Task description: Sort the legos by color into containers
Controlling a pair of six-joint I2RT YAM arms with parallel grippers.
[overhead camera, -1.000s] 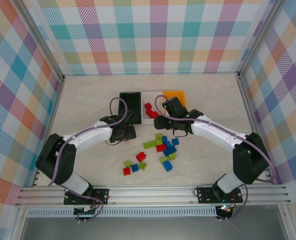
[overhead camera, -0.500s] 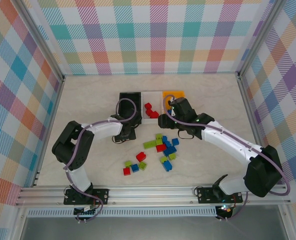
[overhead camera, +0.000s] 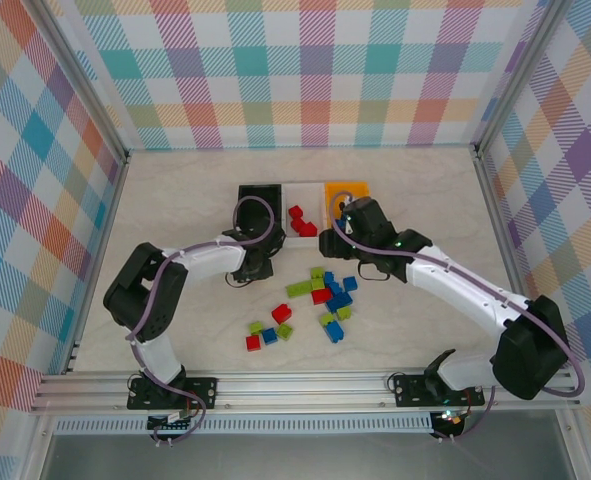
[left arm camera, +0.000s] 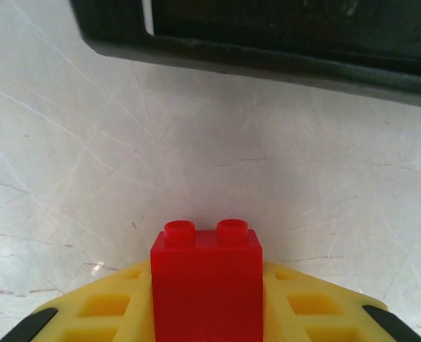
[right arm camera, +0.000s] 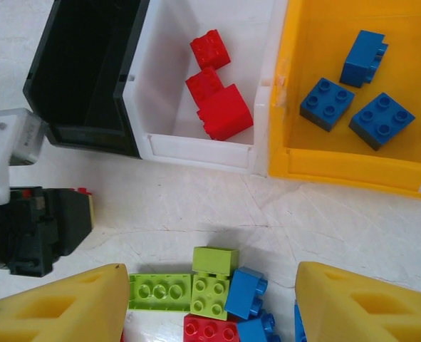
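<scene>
My left gripper point(overhead camera: 258, 263) is shut on a red brick point(left arm camera: 206, 285) and is down at the table just in front of the black bin point(overhead camera: 259, 205), whose near wall point(left arm camera: 267, 50) crosses the top of the left wrist view. My right gripper point(overhead camera: 328, 243) is open and holds nothing. It hangs over the table between the bins and the main lego pile point(overhead camera: 327, 290). Below its jaws lie lime green bricks point(right arm camera: 196, 288), a blue brick point(right arm camera: 244, 292) and a red brick point(right arm camera: 210, 331). The white bin point(right arm camera: 196, 146) holds three red bricks point(right arm camera: 217, 103). The orange bin point(right arm camera: 338, 167) holds three blue bricks point(right arm camera: 352, 100).
A smaller group of red, blue and green bricks point(overhead camera: 270, 330) lies nearer the front, left of the pile. The three bins stand side by side at mid-table. The left gripper's black body point(right arm camera: 46, 228) shows at the left of the right wrist view. Checked walls enclose the table.
The left arm has folded its elbow in, and its gripper has shifted slightly right in front of the black bin. The right wrist has moved a little right, toward the orange bin.
</scene>
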